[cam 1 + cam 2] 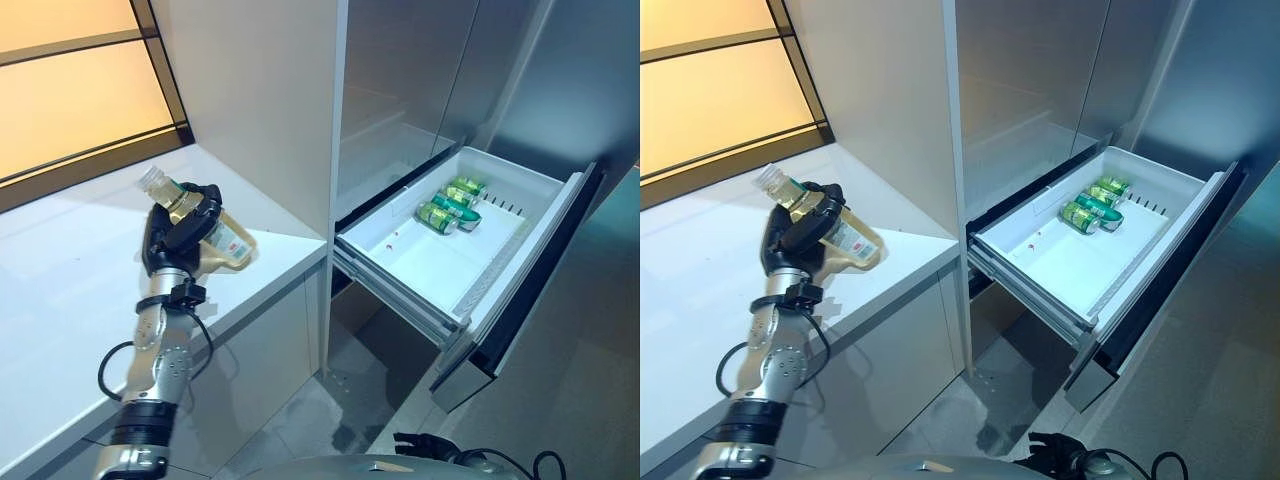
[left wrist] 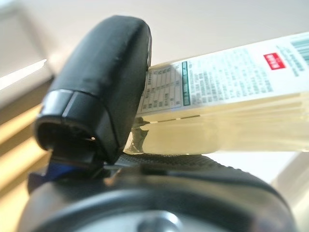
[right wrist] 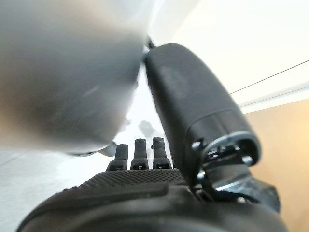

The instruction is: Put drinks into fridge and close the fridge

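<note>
A clear bottle [image 1: 225, 240] of pale yellow drink, white-capped and labelled, is tilted with its cap toward the window, just above the white counter [image 1: 60, 290]. My left hand [image 1: 180, 228] is shut on its upper body. The left wrist view shows the thumb [image 2: 101, 82] pressed against the bottle's label [image 2: 231, 82]. To the right, the fridge's lower drawer [image 1: 420, 270] stands pulled out, with several green cans [image 1: 450, 205] lying at its far end. My right hand [image 3: 140, 193] appears at the bottom of both eye views and in its own wrist view, fingers straight and holding nothing.
The tall grey fridge doors [image 1: 400, 90] above the drawer are closed. A white cabinet side panel [image 1: 260, 100] rises between the counter and the fridge. A window [image 1: 70, 80] runs along the counter's far edge. Grey floor [image 1: 300, 420] lies below the drawer.
</note>
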Controlling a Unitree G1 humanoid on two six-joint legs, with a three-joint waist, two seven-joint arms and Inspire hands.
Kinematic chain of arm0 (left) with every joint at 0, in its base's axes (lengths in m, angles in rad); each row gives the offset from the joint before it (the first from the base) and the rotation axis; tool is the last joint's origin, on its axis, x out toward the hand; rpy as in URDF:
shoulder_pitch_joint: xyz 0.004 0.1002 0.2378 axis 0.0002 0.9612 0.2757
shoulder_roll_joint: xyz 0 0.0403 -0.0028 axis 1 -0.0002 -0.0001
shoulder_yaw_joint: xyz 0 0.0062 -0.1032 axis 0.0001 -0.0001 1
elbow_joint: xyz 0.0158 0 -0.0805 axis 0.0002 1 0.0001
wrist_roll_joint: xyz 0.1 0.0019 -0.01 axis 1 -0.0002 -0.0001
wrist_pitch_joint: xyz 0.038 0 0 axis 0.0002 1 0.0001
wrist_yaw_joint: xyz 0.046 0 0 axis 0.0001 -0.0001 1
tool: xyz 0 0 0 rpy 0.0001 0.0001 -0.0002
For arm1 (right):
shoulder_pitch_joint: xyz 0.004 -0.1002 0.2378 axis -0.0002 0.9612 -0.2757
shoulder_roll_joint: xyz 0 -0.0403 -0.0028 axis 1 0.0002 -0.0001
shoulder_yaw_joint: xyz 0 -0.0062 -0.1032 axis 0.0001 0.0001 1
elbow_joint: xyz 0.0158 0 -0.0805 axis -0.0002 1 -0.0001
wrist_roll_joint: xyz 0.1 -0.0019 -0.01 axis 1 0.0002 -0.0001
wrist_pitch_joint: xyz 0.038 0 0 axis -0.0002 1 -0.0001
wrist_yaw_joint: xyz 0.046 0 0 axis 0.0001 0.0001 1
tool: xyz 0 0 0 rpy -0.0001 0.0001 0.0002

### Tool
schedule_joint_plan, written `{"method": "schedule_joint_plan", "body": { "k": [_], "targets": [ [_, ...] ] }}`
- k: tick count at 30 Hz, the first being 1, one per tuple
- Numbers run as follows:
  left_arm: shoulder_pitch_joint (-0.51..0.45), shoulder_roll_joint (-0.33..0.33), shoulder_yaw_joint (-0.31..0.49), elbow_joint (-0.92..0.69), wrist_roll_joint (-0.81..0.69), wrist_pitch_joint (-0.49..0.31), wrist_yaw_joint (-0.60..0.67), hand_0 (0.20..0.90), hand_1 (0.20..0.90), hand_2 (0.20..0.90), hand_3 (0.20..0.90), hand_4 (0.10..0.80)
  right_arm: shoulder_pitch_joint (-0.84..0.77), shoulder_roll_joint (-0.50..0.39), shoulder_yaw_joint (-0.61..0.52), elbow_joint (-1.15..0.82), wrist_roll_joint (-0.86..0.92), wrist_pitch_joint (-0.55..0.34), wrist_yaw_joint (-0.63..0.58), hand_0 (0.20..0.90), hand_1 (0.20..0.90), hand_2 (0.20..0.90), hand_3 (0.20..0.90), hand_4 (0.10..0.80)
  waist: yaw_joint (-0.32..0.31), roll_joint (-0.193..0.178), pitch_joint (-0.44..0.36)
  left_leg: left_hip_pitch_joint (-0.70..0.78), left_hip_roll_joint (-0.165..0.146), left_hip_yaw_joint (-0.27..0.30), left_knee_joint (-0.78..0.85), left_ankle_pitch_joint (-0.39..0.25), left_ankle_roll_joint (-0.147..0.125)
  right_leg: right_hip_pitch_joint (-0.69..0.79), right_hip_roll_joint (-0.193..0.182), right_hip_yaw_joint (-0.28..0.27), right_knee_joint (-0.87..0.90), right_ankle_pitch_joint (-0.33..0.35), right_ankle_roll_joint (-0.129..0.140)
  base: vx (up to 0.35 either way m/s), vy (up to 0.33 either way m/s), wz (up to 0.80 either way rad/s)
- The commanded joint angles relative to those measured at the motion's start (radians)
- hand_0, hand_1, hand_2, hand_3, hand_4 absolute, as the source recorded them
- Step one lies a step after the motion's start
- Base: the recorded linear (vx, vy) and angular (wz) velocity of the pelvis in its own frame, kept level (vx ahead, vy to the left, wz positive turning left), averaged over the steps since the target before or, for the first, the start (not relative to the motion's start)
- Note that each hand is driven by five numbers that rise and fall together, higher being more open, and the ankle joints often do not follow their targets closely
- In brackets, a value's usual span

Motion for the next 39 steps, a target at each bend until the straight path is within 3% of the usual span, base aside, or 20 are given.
{"method": "schedule_joint_plan", "body": {
  "k": [1, 4, 9, 14, 19, 25, 29, 39],
  "targets": [
    [-0.149, 0.025, 0.010, -0.259, -0.143, -0.126, -0.209, 0.300, 0.300, 0.300, 0.200, 0.100, -0.067, 0.020, 0.036, -0.171, 0.050, -0.095, -0.002, 0.900, 0.900, 0.900, 0.900, 0.800, -0.011, 0.005, -0.036, 0.006, -0.042, 0.100, 0.005, -0.063, 0.041, 0.028, 0.016, 0.087, 0.048, -0.058, -0.007, 0.000, 0.000, 0.00],
    [-0.158, 0.029, -0.016, -0.317, -0.088, -0.165, -0.240, 0.300, 0.300, 0.300, 0.200, 0.100, -0.053, 0.009, 0.046, -0.462, 0.063, -0.085, 0.011, 0.900, 0.900, 0.900, 0.900, 0.800, -0.031, 0.000, -0.031, 0.003, -0.044, 0.104, 0.005, -0.063, 0.040, 0.025, 0.016, 0.094, 0.041, -0.053, -0.003, -0.041, -0.022, -0.04],
    [-0.159, 0.075, -0.018, -0.329, 0.103, -0.252, -0.180, 0.300, 0.300, 0.300, 0.200, 0.100, -0.044, -0.029, 0.007, -0.747, 0.080, -0.104, 0.066, 0.900, 0.900, 0.900, 0.900, 0.800, -0.056, -0.004, -0.028, 0.004, -0.042, 0.121, 0.005, -0.064, 0.037, 0.019, 0.016, 0.104, 0.036, -0.047, 0.006, -0.035, -0.003, -0.06],
    [-0.148, 0.082, -0.035, -0.344, 0.134, -0.216, -0.178, 0.300, 0.300, 0.300, 0.200, 0.100, -0.097, -0.079, -0.064, -0.953, 0.154, -0.080, 0.132, 0.900, 0.900, 0.900, 0.900, 0.800, -0.068, -0.004, -0.028, 0.008, -0.042, 0.137, 0.005, -0.067, 0.040, 0.018, 0.017, 0.118, 0.026, -0.039, 0.009, -0.014, 0.008, -0.08],
    [-0.154, 0.101, -0.076, -0.346, 0.218, -0.218, -0.150, 0.300, 0.300, 0.300, 0.200, 0.100, -0.170, -0.135, -0.108, -1.120, 0.180, -0.134, 0.114, 0.900, 0.900, 0.900, 0.900, 0.800, -0.073, -0.003, -0.027, 0.008, -0.041, 0.153, 0.005, -0.068, 0.044, 0.012, 0.017, 0.132, 0.024, -0.033, 0.011, -0.014, 0.003, -0.14],
    [-0.196, 0.130, -0.131, -0.344, 0.306, -0.188, -0.131, 0.300, 0.300, 0.300, 0.200, 0.100, -0.272, -0.165, -0.126, -1.236, 0.228, -0.104, 0.106, 0.900, 0.900, 0.900, 0.900, 0.800, -0.080, -0.003, -0.030, 0.005, -0.041, 0.170, 0.005, -0.066, 0.048, 0.001, 0.018, 0.149, 0.025, -0.022, 0.011, -0.013, -0.001, -0.13],
    [-0.228, 0.139, -0.184, -0.357, 0.332, -0.145, -0.132, 0.300, 0.300, 0.300, 0.200, 0.100, -0.316, -0.183, -0.097, -1.272, 0.306, -0.047, 0.128, 0.900, 0.900, 0.900, 0.900, 0.800, -0.084, -0.008, -0.032, 0.009, -0.040, 0.183, 0.005, -0.067, 0.048, 0.002, 0.018, 0.155, 0.019, -0.017, 0.012, 0.000, -0.009, -0.09],
    [-0.297, 0.125, -0.307, -0.361, 0.368, -0.131, -0.109, 0.300, 0.300, 0.300, 0.200, 0.100, -0.393, -0.177, -0.009, -1.276, 0.377, 0.038, 0.115, 0.900, 0.900, 0.900, 0.900, 0.800, -0.092, -0.016, -0.035, 0.012, -0.040, 0.198, 0.005, -0.068, 0.051, 0.001, 0.019, 0.162, 0.016, -0.010, 0.013, -0.001, -0.006, -0.06]
  ]
}}
